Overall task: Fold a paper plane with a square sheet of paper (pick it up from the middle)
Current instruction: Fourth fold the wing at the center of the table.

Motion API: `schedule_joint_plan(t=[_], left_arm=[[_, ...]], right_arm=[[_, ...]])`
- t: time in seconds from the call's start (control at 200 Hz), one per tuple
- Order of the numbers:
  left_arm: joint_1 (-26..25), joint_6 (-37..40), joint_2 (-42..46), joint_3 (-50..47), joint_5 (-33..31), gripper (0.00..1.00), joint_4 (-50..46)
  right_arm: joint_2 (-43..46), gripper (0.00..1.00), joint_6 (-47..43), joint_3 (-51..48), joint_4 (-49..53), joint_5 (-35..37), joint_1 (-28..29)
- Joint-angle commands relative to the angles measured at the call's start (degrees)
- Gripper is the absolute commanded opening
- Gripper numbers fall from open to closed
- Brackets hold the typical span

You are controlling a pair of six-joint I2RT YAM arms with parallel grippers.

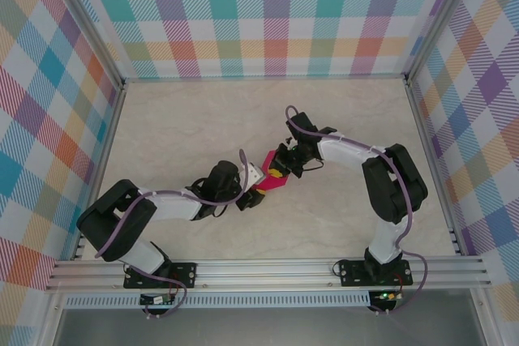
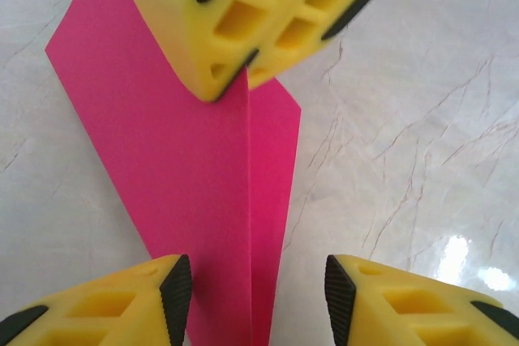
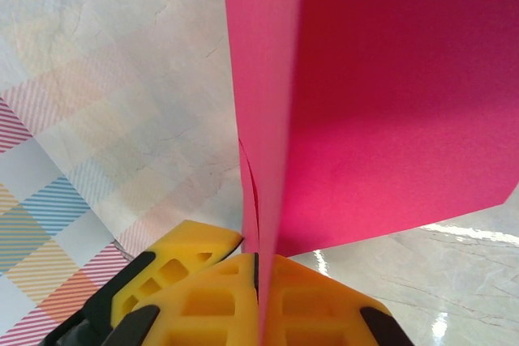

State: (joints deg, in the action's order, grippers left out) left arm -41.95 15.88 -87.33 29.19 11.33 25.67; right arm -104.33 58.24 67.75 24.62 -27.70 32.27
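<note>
Left gripper (image 2: 251, 285): jaws partly apart on either side of the paper's lower end, not touching it; holding nothing.
Square sheet of paper (image 2: 203, 176): magenta, folded along a centre crease, held upright above the surface (image 1: 178, 127) between the two arms.
Right gripper (image 3: 258, 269): clamped tight on the folded edge, carrying the sheet.
Step in hand: likely a handover or crease pinch, with the left jaws lined up on the free end.
Next move: left jaws would need to meet squarely on the crease without skewing it.
Edges and room: bare surface all round; the checked walls (image 1: 57, 103) stand well apart.
</note>
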Motion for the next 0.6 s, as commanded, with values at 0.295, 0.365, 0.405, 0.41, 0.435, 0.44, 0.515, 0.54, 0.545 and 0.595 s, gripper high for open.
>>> schedule_joint_plan(t=[0.295, 0.365, 0.405, 0.41, 0.435, 0.44, 0.515, 0.54, 0.545, 0.595], left_arm=[[-2.3, 5.0, -3.0, 0.9, -5.3, 0.39, 6.8], [-2.3, 4.9, -3.9, 1.5, -5.7, 0.38, 7.2], [-2.3, 4.7, -4.4, 1.7, -5.9, 0.36, 7.3], [-2.4, 4.7, -4.5, 1.8, -5.9, 0.36, 7.3], [-2.3, 4.5, -4.7, 1.9, -5.9, 0.35, 7.3], [-2.4, 4.5, -4.7, 1.9, -5.9, 0.35, 7.4], [-2.3, 3.9, -4.8, 1.5, -6.2, 0.31, 8.7], [-2.3, 3.7, -4.8, 1.4, -6.4, 0.30, 9.1], [-2.3, 3.7, -4.8, 1.4, -6.3, 0.30, 9.1], [-2.4, 3.2, -4.6, 1.5, -6.2, 0.29, 9.1]], right_arm=[[-0.5, 0.02, 1.2, 0.9, 0.9, -2.3, 0.4], [-0.6, 0.02, 1.2, 0.8, 0.9, -2.5, 0.4], [-0.6, 0.02, 1.2, 0.7, 0.9, -2.7, 0.4], [-0.5, 0.02, 1.2, 0.7, 0.9, -2.7, 0.4], [-0.6, 0.02, 1.3, 0.7, 0.8, -2.8, 0.4], [-0.5, 0.02, 1.3, 0.7, 0.8, -2.8, 0.4], [-0.6, 0.03, 1.2, 0.8, 1.0, -2.9, 0.5], [-0.7, 0.03, 1.2, 0.8, 1.0, -2.9, 0.4], [-0.7, 0.03, 1.2, 0.8, 1.0, -2.9, 0.4], [-0.7, 0.04, 1.2, 0.8, 1.0, -2.9, 0.4]])
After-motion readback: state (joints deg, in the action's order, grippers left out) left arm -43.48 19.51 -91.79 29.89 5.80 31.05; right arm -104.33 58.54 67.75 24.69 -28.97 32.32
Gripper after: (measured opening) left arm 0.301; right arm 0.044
